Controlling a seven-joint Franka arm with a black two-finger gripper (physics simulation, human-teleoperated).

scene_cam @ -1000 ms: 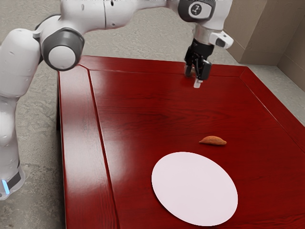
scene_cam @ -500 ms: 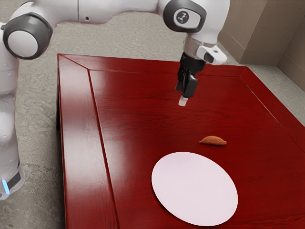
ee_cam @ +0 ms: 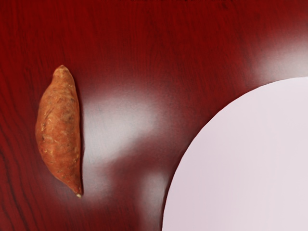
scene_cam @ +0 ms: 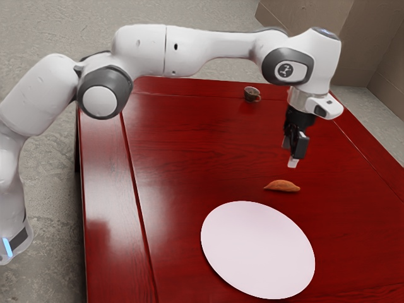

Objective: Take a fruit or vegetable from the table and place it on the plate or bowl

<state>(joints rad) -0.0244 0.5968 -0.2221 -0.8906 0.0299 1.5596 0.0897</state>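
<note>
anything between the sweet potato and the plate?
Nothing: just bare tabletop separates the sweet potato from the plate, seen in the wrist view.

Glossy wooden table [scene_cam: 189, 158], matt plate [scene_cam: 257, 249]

You have a glossy dark red wooden table [scene_cam: 189, 158] with a framed border along its edges. A small dark cup [scene_cam: 252, 94] stands near its far edge. Grey concrete floor [scene_cam: 50, 25] surrounds it, with beige wall panels [scene_cam: 372, 38] at the exterior view's upper right.
</note>
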